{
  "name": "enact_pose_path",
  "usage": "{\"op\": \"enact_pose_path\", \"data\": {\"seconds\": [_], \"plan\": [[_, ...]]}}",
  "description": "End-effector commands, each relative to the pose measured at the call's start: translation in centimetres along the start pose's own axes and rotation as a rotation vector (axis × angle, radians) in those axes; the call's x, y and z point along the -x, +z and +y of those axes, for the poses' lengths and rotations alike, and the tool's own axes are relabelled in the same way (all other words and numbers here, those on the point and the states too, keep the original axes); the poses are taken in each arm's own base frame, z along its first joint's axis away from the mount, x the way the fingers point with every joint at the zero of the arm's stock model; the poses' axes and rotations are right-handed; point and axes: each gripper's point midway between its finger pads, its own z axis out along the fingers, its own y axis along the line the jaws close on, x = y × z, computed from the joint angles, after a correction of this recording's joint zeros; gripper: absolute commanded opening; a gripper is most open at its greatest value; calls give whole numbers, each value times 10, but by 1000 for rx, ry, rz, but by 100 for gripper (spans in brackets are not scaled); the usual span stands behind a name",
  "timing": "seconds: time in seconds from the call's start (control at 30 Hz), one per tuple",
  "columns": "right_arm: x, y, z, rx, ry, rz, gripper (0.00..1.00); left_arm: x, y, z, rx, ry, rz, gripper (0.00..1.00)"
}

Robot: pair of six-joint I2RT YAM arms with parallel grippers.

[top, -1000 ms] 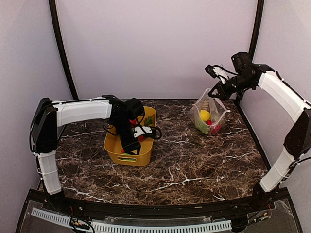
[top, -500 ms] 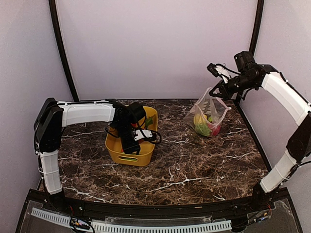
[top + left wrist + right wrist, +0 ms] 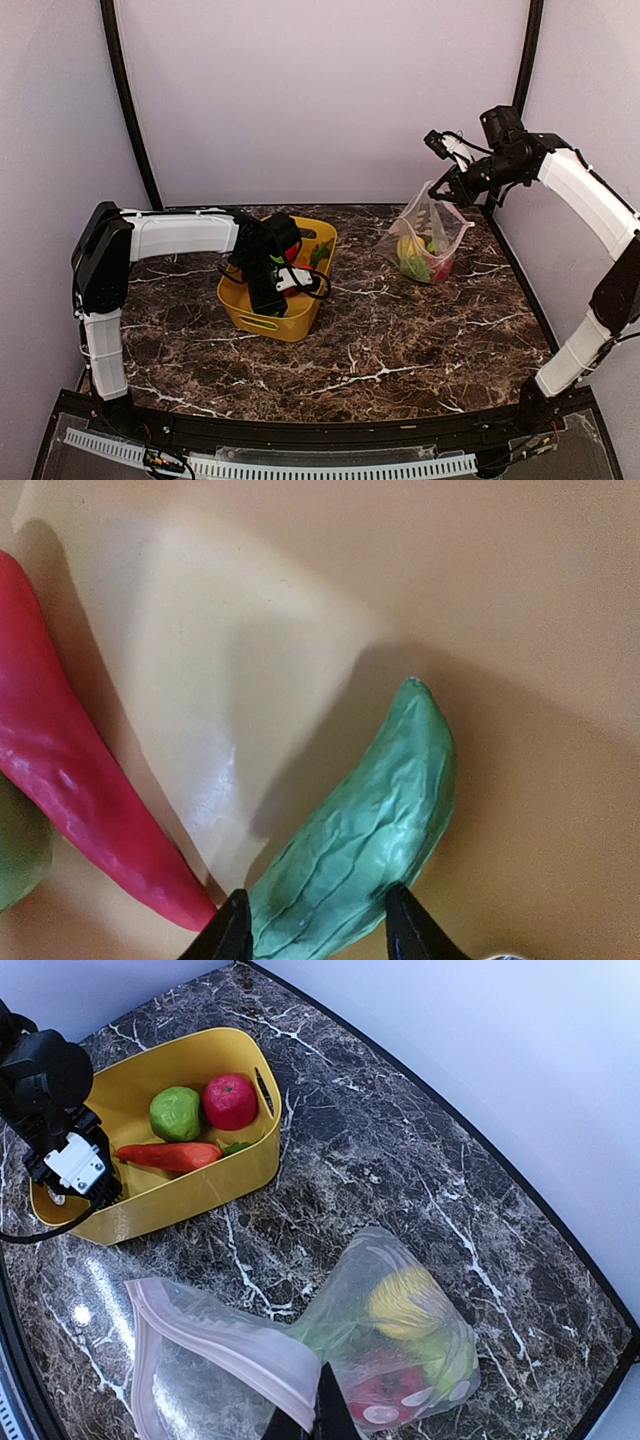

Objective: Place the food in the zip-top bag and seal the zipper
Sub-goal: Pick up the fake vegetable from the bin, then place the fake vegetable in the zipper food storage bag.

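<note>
nearest, in the yellow tub (image 3: 262,322) on the marble table (image 3: 420,340): left gripper (image 3: 315,928) closing on the leafy green (image 3: 370,810), just beside a long red piece (image 3: 70,800); green ball (image 3: 176,1112) and red apple (image 3: 230,1100) in the same tub. farther right, right gripper (image 3: 320,1415) pinched shut on the mouth edge by the zipper (image 3: 210,1325), holding up the zip-top bag (image 3: 400,1350), yellow lemon (image 3: 405,1300) inside, bottom resting on the table.

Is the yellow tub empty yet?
No: the right wrist view shows a round green fruit, a red fruit and a long red-orange vegetable lying inside the yellow tub.
</note>
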Motion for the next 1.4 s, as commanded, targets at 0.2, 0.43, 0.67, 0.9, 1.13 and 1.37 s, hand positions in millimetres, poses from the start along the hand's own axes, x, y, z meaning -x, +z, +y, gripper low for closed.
{"op": "enact_pose_path", "data": {"seconds": [0.2,0.43,0.67,0.9,1.13,1.37], "plan": [[18,-9,2,-17,-40,-46,0,-5,10,-7,-44,8,18,42],[14,-3,1,-8,-40,-37,0,-18,25,-5,-45,27,107,40],[18,-13,4,-20,-43,-48,0,1,3,6,14,-4,31,27],[19,-16,7,-26,-25,-24,0,18,-47,35,188,-92,-43,20],[21,-25,12,-56,-26,-16,0,35,-102,53,323,-165,-184,18],[21,-29,9,-84,-22,-9,0,70,-173,63,404,-228,-438,15]]}}
